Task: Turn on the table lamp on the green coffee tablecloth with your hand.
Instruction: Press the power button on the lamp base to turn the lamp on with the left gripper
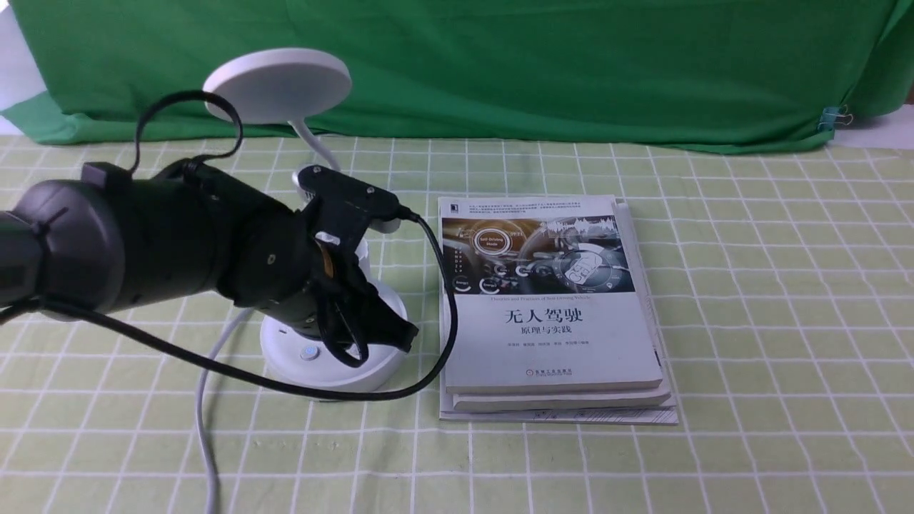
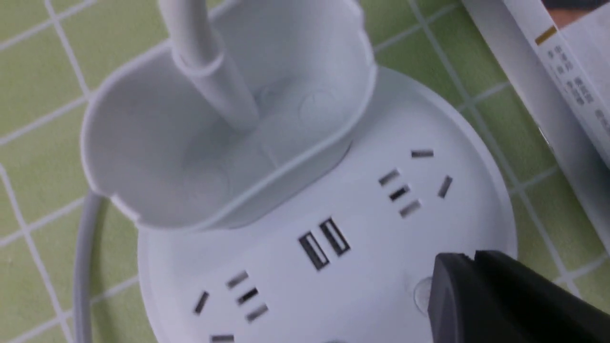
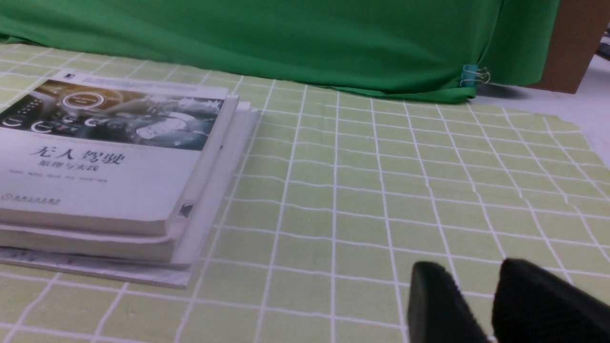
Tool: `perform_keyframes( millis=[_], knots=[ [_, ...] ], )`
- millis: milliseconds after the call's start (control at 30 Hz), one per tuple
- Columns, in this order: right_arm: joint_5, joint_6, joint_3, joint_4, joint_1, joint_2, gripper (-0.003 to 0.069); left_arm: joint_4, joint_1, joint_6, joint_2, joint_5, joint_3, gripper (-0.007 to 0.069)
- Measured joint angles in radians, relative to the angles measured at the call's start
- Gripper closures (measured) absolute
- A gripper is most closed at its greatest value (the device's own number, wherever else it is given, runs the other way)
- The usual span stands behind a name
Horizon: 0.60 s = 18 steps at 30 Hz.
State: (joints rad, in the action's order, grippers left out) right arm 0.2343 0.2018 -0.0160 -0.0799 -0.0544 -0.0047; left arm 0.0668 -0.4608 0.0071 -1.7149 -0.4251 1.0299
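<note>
- On the top cover of the book stack, the title "无人驾驶" is printed, with "原理与实践" beneath it; the smaller print cannot be read.
- The table lamp is stood on the green coffee tablecloth, just left of the books.
- The left gripper is angled down from the left, jaws brought together, its tip set at a round button on the lamp's base.
- The right gripper is held low over the cloth, jaws slightly apart.
</note>
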Motion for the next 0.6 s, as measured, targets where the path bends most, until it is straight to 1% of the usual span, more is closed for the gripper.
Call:
perform_keyframes(
  millis=[100,600],
  knots=[
    [0.0,0.0,0.0,0.0,0.0,0.0,0.0417,0.007,0.0,0.0,-0.008,0.023,0.0,0.0613],
    [0.0,0.0,0.0,0.0,0.0,0.0,0.0417,0.002,0.0,-0.007,-0.029,0.005,0.0,0.0613]
  ],
)
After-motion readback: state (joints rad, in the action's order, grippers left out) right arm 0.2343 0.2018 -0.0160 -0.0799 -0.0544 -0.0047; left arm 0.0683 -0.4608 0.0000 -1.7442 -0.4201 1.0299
